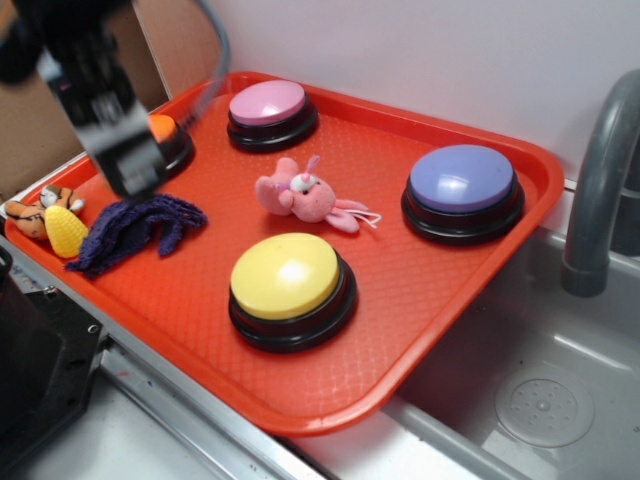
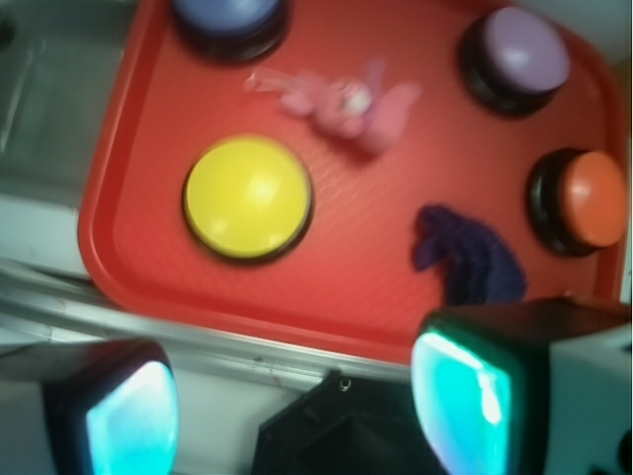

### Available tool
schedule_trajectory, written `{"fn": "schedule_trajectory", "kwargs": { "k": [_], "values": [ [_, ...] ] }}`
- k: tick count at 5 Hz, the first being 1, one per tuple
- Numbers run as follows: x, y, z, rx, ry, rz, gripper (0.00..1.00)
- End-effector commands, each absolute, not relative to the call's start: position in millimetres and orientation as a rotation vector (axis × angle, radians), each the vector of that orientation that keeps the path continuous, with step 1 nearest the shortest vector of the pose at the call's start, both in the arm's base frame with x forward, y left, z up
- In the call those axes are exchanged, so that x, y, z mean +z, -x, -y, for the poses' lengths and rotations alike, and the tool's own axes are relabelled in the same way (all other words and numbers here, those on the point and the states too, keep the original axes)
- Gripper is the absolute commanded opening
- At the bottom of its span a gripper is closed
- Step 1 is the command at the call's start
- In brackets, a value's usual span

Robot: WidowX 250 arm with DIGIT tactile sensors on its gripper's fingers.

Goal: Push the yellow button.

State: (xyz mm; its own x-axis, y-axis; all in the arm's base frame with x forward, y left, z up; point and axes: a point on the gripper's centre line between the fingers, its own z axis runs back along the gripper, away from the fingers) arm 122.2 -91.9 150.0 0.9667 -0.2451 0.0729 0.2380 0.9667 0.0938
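The yellow button (image 1: 285, 274) (image 2: 247, 196), a glossy yellow dome on a black round base, sits near the front of the red tray (image 1: 400, 300) (image 2: 129, 247). My gripper (image 1: 125, 160) (image 2: 297, 411) hangs high over the tray's left end, above the purple cloth and in front of the orange button. It is well apart from the yellow button. Its jaws stand wide apart with nothing between them; the teal pads (image 2: 134, 421) show in the wrist view.
On the tray are an orange button (image 1: 168, 135) (image 2: 591, 198), a pink button (image 1: 268, 104) (image 2: 524, 49), a blue-violet button (image 1: 462, 180) (image 2: 227, 12), a pink plush toy (image 1: 300, 195) (image 2: 341, 99), a purple cloth (image 1: 135, 228) (image 2: 465, 257) and a small textured yellow toy (image 1: 65, 232). A sink with a grey faucet (image 1: 600, 180) lies right.
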Motion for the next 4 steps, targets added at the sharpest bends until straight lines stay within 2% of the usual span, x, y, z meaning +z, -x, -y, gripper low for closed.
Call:
{"fn": "schedule_trajectory", "kwargs": {
  "k": [1, 2, 3, 4],
  "values": [
    [101, -143, 80, -0.289, -0.017, 0.083, 1.00],
    [91, -177, 69, -0.301, -0.004, 0.076, 1.00],
    [82, -194, 74, -0.279, -0.052, 0.000, 1.00],
    [82, -194, 74, -0.279, -0.052, 0.000, 1.00]
  ]
}}
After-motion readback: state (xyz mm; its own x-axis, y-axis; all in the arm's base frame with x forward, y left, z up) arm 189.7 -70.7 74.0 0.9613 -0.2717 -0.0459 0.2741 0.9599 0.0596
